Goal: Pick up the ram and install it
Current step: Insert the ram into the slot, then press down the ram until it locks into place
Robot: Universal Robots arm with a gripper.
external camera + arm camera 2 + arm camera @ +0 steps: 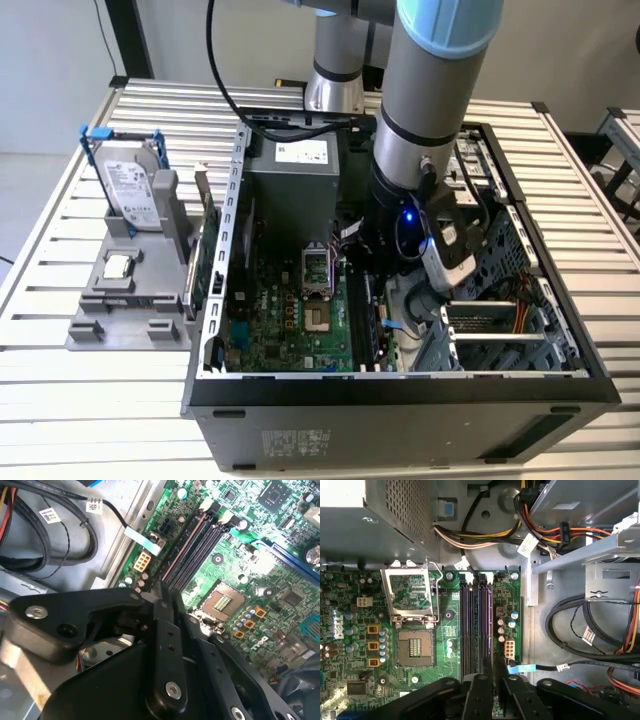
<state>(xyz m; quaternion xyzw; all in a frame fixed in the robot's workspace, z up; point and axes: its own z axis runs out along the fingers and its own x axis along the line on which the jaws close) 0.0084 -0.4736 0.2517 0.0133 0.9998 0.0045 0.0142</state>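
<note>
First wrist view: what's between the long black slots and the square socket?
Green board with small round capacitors lies between the slots and the socket, in the first wrist view.

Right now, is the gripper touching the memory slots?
Cannot tell: in the first wrist view the gripper overlaps the memory slots, hiding any contact or gap.

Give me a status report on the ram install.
Hand shut on ram, edge-on over the memory slots. Blue-tagged cable close beside the slots.
</note>
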